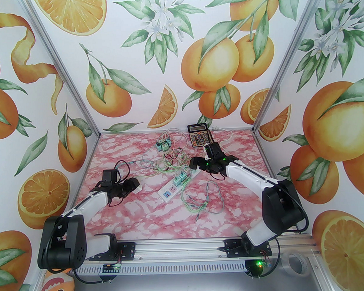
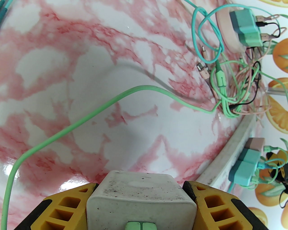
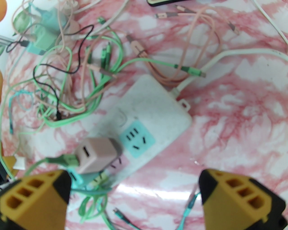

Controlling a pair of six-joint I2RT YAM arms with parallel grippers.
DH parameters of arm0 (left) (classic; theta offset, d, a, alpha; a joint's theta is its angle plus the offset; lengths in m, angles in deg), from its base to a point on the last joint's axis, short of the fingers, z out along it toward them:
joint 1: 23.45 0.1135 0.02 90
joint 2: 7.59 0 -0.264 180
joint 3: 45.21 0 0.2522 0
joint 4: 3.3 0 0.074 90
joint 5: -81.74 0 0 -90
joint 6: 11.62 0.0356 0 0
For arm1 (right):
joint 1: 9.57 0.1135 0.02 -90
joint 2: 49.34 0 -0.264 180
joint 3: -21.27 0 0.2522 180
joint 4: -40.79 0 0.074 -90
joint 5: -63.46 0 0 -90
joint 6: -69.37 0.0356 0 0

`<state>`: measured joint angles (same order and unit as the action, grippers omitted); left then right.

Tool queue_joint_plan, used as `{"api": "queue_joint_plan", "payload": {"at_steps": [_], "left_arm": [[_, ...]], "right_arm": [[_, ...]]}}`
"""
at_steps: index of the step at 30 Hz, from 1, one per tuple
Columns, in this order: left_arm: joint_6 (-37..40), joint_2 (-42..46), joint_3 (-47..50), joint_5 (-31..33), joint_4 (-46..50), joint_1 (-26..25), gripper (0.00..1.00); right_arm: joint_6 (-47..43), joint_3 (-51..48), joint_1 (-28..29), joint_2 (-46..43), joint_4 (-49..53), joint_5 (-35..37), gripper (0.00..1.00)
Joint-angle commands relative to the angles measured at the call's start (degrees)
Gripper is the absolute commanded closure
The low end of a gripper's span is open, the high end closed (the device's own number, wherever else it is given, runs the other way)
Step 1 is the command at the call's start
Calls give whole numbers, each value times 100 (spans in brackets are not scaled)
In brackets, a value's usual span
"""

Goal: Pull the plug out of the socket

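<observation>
Left side first: my left pincer (image 2: 141,183) is clamped on the white plug (image 2: 139,197), pads tight against both its sides. The plug is over the marble table (image 2: 112,67), apart from the power strip (image 1: 168,192), with its green cable (image 2: 67,128) trailing off. Over to the right: my right pincer (image 3: 135,174) gapes wide above the power strip's end, beside a pink plug (image 3: 96,155) seated in it.

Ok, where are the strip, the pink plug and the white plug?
strip (image 3: 157,103): right wrist view, bare white top.
pink plug (image 3: 96,155): right wrist view, its upper face.
white plug (image 2: 140,197): left wrist view, its top face.
</observation>
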<state>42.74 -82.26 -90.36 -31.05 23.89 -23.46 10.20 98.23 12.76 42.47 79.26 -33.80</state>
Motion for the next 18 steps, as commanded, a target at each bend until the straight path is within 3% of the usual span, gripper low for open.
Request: {"api": "queue_joint_plan", "payload": {"at_steps": [1, 3, 12, 18], "left_arm": [[28, 51, -204, -103, 113, 27, 31], [70, 134, -234, -90, 208, 27, 31], [234, 589, -350, 189, 976, 27, 10], [225, 1007, -273, 601, 1626, 28, 7]], "right_arm": [[97, -81, -9, -73, -115, 6, 0], [107, -93, -9, -84, -121, 0, 0], [126, -219, 0, -139, -214, -27, 0], [152, -325, 0, -205, -297, -36, 0]]}}
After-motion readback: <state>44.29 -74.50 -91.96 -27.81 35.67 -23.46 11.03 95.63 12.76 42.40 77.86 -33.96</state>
